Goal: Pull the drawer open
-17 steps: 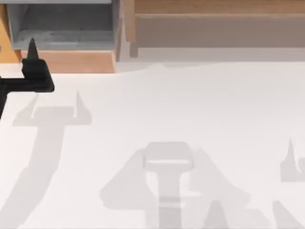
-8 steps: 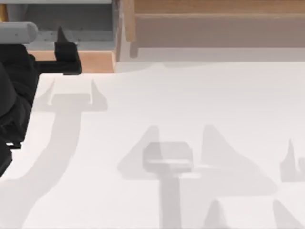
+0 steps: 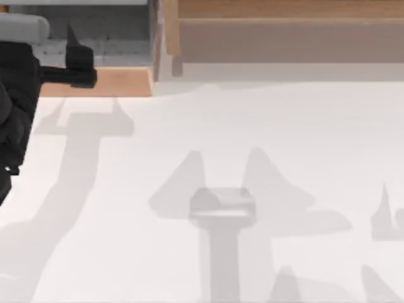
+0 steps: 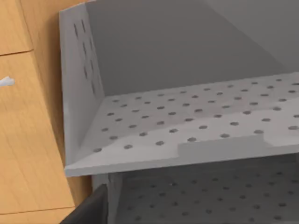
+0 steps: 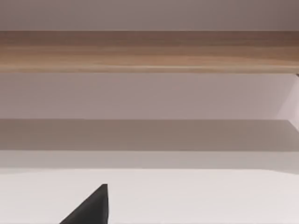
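Left gripper (image 3: 71, 60) at the drawer (image 3: 101, 82), far left of the table (image 3: 252, 139).

Top view: the drawer sits at the table's far left, its tan front board facing near and its grey inside behind it; the left gripper hangs over that front board, one pointed finger (image 3: 72, 35) reaching above the grey inside, and whether it grips anything cannot be told. A wide wooden unit (image 3: 284, 31) stands just right of the drawer. Left wrist view: the drawer's (image 4: 187, 121) perforated grey floor and side wall lie close below, tan wood beside them. Right wrist view: a dark fingertip (image 5: 91, 207) over the white table, facing the wooden unit (image 5: 149, 51); its grip cannot be told.
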`<state>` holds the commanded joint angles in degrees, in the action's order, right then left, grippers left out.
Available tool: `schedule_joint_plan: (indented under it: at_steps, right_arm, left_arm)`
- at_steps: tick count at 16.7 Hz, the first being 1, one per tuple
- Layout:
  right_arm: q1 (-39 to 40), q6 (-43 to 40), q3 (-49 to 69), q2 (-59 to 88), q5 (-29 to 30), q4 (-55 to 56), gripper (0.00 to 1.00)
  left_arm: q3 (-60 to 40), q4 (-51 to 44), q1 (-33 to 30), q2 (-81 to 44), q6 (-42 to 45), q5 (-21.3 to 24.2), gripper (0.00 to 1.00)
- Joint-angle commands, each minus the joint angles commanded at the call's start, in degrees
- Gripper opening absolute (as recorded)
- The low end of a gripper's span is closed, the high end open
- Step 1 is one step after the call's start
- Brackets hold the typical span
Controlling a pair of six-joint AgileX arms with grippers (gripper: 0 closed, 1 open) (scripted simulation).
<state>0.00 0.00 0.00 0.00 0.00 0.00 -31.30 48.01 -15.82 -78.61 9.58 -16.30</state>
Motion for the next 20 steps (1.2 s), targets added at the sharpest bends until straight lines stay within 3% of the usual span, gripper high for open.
schedule_joint_plan:
  at_steps: [5, 14, 20]
  right_arm:
    - [0.0, 0.0, 0.0, 0.0, 0.0, 0.0, 1.0]
    - [0.0, 0.0, 0.0, 0.0, 0.0, 0.0, 1.0]
    - [0.0, 0.0, 0.0, 0.0, 0.0, 0.0, 1.0]
  left_arm:
    - [-7.9, 4.8, 10.8, -12.7, 19.1, 10.3, 1.0]
    - [-24.4, 14.9, 31.6, -39.9, 61.3, 32.8, 1.0]
    - [-31.1, 18.9, 39.2, -51.0, 79.6, 42.1, 1.0]
